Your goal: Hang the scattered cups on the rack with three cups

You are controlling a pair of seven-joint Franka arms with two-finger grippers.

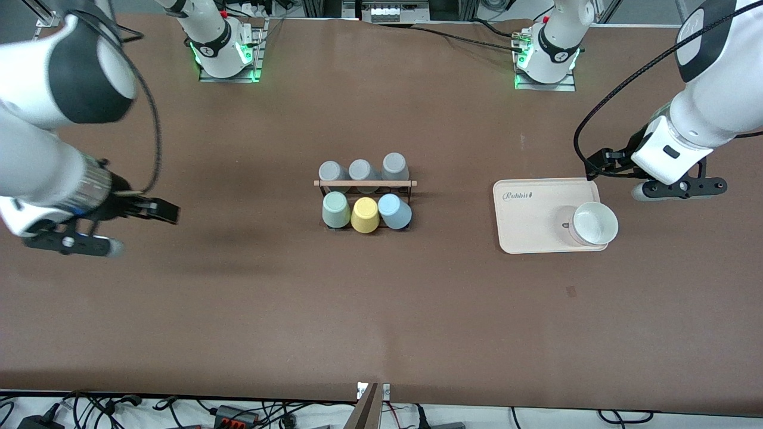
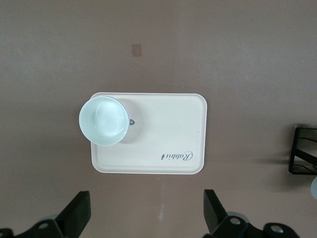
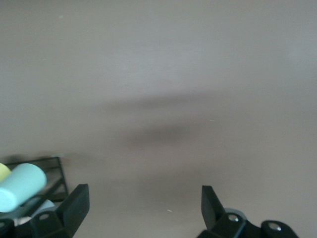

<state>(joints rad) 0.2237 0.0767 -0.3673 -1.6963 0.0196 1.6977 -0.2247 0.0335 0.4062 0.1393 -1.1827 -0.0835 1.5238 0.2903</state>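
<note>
- The rack (image 1: 365,199) stood in the middle of the brown worktop (image 1: 381,310), about halfway between its two ends.
- Three grey cups (image 1: 362,170) hung in a row on the side of the rack nearer the robots' edge.
- On the side nearer the front camera hung the green cup (image 1: 335,209), the yellow cup (image 1: 365,215) and the blue cup (image 1: 394,211).
- The right tool (image 1: 156,210) hung over bare worktop toward the right arm's end, well apart from the rack. Its two fingers (image 3: 74,204) were spread wide and held nothing.
- The left tool (image 1: 608,164) hung over the left arm's end of the worktop, high above the edge of the beige tray (image 1: 530,229). Its fingers (image 2: 77,215) were also wide apart and held nothing.
- A white bowl (image 1: 594,223) sat on the tray's corner, near the left tool and well apart from the rack.
</note>
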